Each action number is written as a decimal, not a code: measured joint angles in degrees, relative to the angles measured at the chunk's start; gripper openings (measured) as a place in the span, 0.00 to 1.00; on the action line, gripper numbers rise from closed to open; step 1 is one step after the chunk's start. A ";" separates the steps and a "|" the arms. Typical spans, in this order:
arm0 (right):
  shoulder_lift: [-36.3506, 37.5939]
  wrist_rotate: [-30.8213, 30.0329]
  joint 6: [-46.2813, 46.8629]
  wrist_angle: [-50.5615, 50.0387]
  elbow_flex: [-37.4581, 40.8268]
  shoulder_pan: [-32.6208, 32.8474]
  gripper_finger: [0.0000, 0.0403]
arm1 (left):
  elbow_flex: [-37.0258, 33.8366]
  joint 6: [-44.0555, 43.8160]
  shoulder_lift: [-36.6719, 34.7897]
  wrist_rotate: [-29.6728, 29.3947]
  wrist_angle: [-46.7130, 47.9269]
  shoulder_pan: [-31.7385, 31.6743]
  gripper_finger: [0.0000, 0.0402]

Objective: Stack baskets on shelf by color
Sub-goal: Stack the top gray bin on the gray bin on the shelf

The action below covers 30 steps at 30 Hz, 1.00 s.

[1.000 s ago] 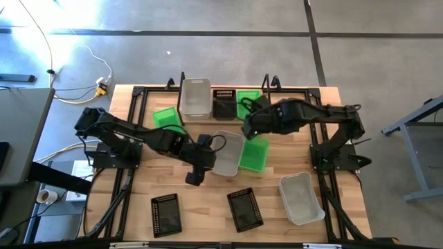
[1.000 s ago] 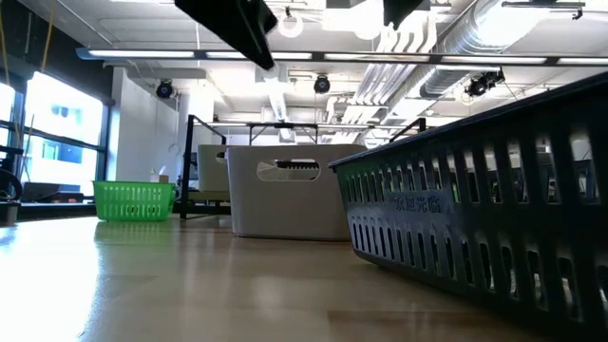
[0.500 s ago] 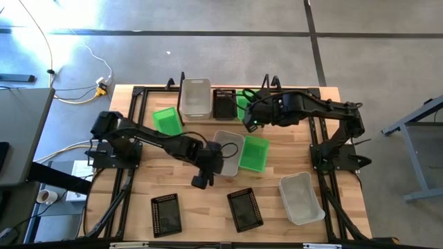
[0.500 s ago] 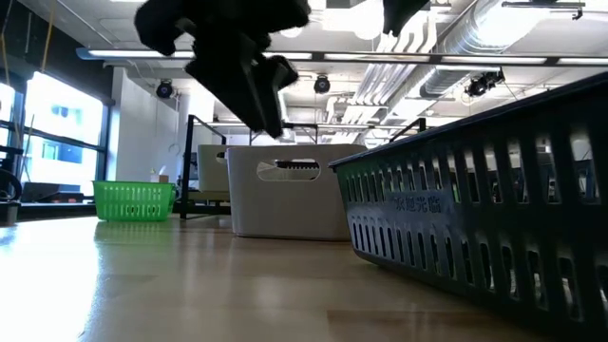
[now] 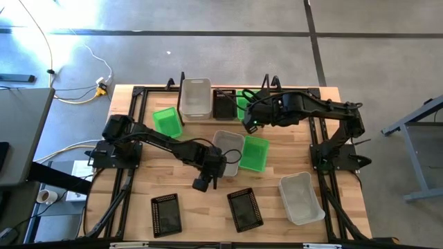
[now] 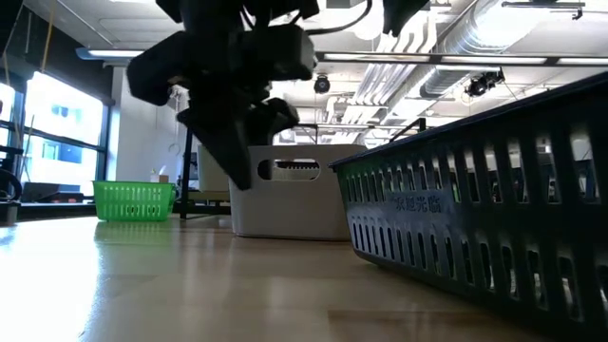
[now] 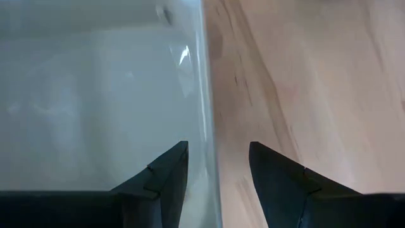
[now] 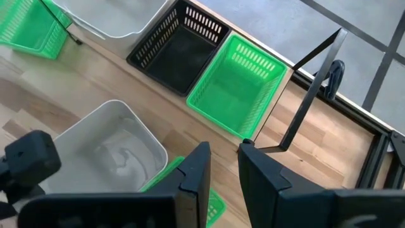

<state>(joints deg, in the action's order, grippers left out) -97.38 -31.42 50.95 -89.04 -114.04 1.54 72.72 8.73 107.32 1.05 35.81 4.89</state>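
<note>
High view: left hand [image 5: 211, 174] low over mid-table [image 5: 138, 181], fingers spread astride the near wall of a whitish-grey basket [image 5: 227, 152], nothing clamped. Just right of that basket, touching it, a green basket [image 5: 255, 153]; right hand [image 8: 221, 166] farther back, near the shelf [image 5: 228, 88], fingers a narrow gap apart and empty. On the shelf, a whitish-grey [image 5: 195, 97], black [image 5: 224, 104] and green basket [image 8: 239, 84] side by side; more baskets scattered nearer.

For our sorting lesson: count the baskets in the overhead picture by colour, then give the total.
Green baskets: 3
Whitish-grey baskets: 3
Black baskets: 3
Total: 9
</note>
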 joint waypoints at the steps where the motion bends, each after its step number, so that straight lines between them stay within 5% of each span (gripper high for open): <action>1: 0.00 -0.02 0.01 0.06 0.00 0.00 0.17 | 0.03 -0.07 0.03 -0.01 -0.17 0.00 0.38; 11: 0.00 0.04 0.00 0.15 0.00 0.00 0.17 | 0.01 0.36 -0.08 0.18 0.38 0.00 0.03; 30: 0.00 0.13 -0.01 0.15 0.00 0.00 0.17 | -0.01 -5.52 -9.08 -0.11 4.53 2.80 0.00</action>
<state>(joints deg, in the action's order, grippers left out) -97.38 -31.29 50.94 -88.88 -114.04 1.54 72.71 3.21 98.24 0.94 40.34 7.68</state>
